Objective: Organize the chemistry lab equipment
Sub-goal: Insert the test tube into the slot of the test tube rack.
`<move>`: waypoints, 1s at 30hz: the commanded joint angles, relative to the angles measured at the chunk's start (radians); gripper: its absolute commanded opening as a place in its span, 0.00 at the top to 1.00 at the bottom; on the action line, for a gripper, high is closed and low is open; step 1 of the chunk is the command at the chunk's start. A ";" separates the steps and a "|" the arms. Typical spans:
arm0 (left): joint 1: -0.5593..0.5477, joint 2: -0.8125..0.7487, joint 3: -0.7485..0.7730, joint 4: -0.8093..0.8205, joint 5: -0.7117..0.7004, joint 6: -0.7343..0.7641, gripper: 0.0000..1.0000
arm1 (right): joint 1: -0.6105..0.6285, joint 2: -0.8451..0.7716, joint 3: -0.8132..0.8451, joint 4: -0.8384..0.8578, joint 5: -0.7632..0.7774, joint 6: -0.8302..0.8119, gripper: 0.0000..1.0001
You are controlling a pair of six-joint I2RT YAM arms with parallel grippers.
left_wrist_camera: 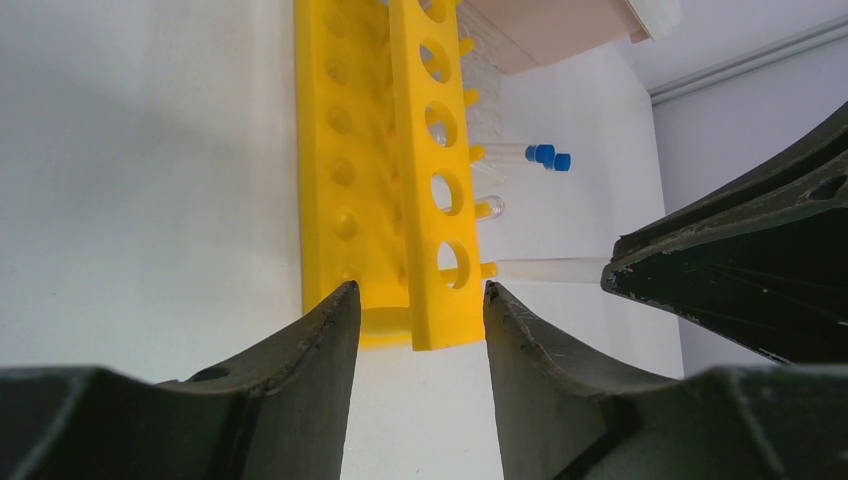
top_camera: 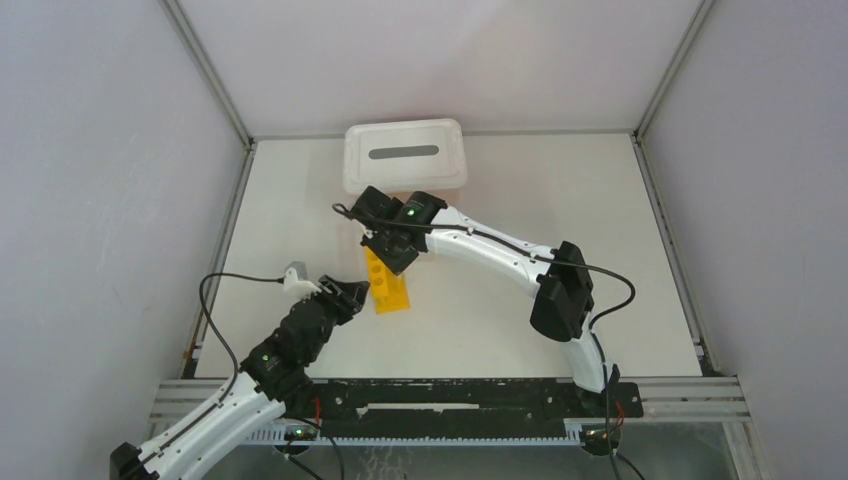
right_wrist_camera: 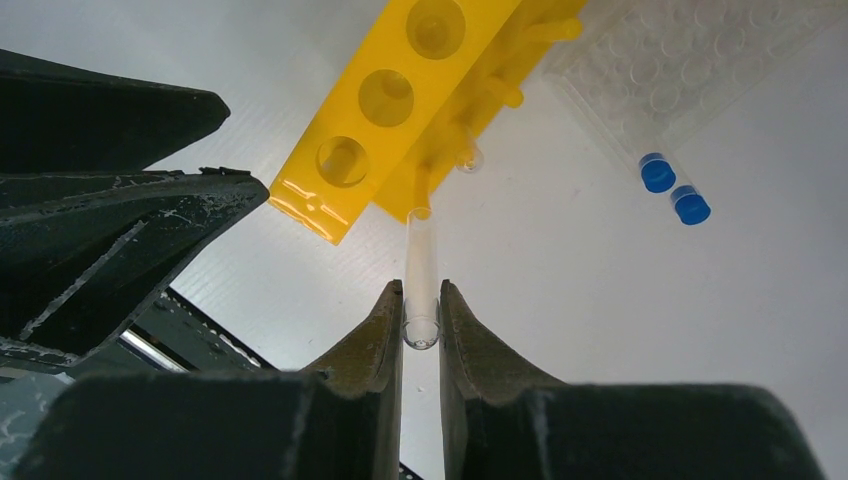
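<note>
The long yellow rack (top_camera: 388,286) lies on the white table. In the left wrist view my left gripper (left_wrist_camera: 420,300) is open, its fingertips on either side of the near end of the yellow rack (left_wrist_camera: 385,170). My right gripper (right_wrist_camera: 421,300) is shut on a clear glass tube (right_wrist_camera: 421,275) that points at the yellow rack's (right_wrist_camera: 400,90) end, well above the table. Two blue-capped tubes (right_wrist_camera: 673,188) lie beside the clear gridded rack (right_wrist_camera: 690,60). Another small glass tube (right_wrist_camera: 468,158) lies against the yellow rack. From above, my right gripper (top_camera: 388,250) is over the rack's far end and my left gripper (top_camera: 352,295) is at its left.
The pink bin with white slotted lid (top_camera: 405,155) stands at the back of the table, just behind my right gripper. The two grippers are close together; my left gripper's body (right_wrist_camera: 100,200) fills the left of the right wrist view. Walls enclose the table.
</note>
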 commanded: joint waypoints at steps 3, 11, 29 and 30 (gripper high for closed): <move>-0.003 -0.002 0.062 0.038 -0.005 0.025 0.47 | 0.003 0.008 0.047 0.012 -0.007 0.004 0.89; -0.003 -0.002 0.058 0.041 -0.004 0.024 0.47 | -0.003 0.016 0.048 0.014 -0.013 0.000 0.89; -0.001 0.014 0.044 0.070 0.001 0.019 0.47 | -0.017 0.067 0.095 -0.037 -0.018 -0.005 0.84; -0.001 0.013 0.044 0.070 0.002 0.019 0.47 | -0.017 0.070 0.094 -0.038 -0.018 -0.005 0.84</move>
